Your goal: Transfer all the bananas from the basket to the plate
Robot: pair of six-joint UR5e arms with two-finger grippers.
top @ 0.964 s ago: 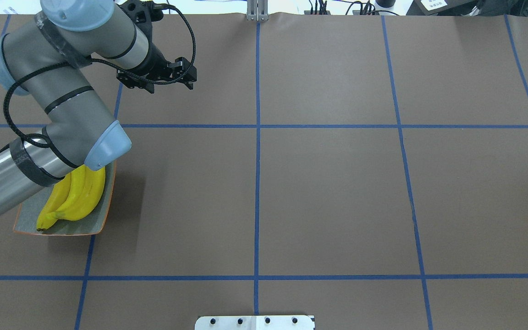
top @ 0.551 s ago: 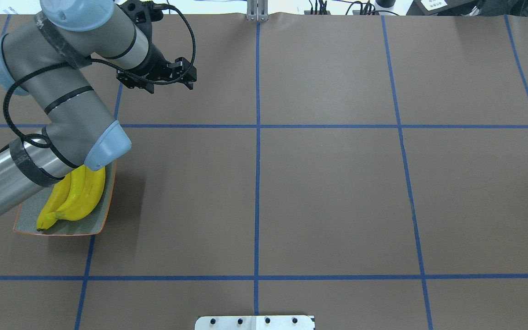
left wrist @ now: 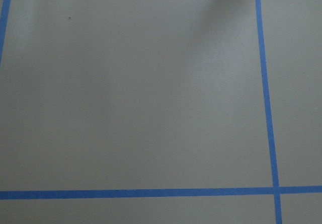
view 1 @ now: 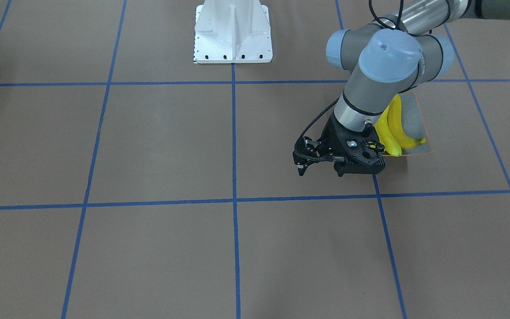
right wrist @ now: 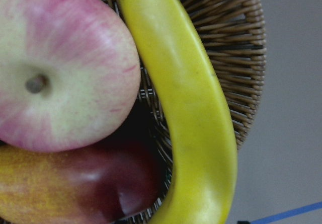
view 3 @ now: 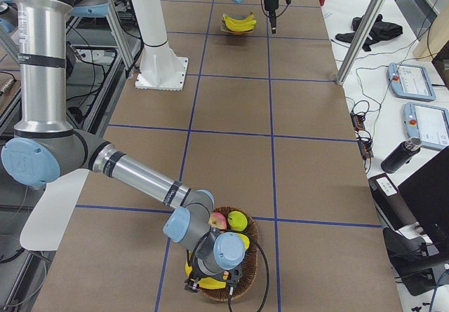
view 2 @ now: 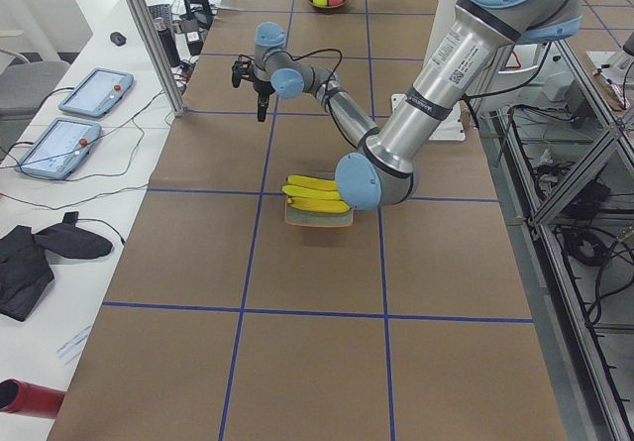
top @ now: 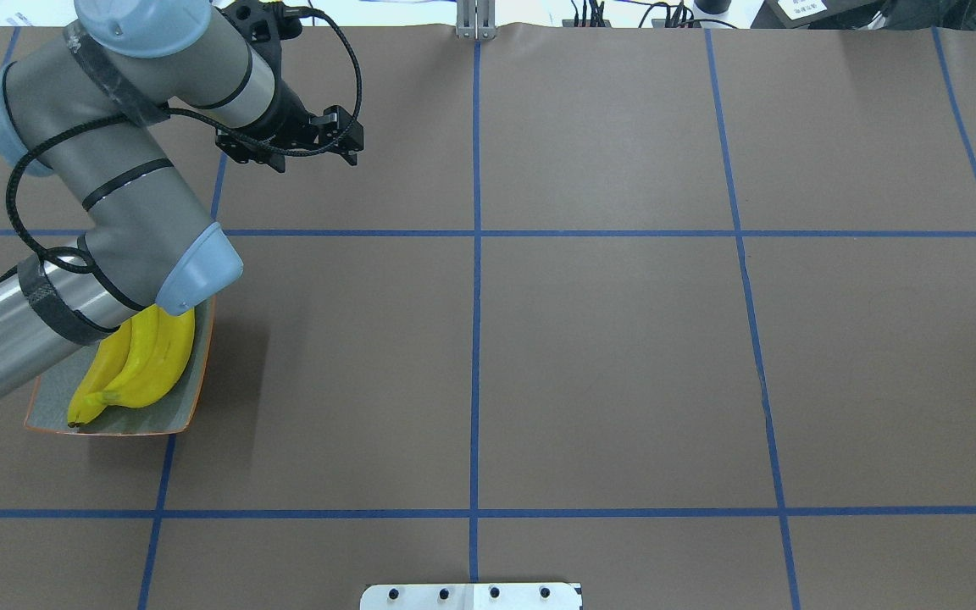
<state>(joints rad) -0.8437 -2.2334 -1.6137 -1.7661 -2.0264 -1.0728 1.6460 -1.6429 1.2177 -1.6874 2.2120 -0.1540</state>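
Plainly, a banana (right wrist: 191,108) (beside an apple (right wrist: 60,68)) lies in the basket (right wrist: 236,48).

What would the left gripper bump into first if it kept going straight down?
Probably the bare brown table: the left gripper points down, and its wrist view shows only that surface and blue tape lines.

The plate (top: 168,415) is covered at 12 o'clock by the left arm (top: 141,254), so its bananas (top: 149,364) cannot be counted; the basket banana (right wrist: 191,108) is cut off at 12 and 6 o'clock.
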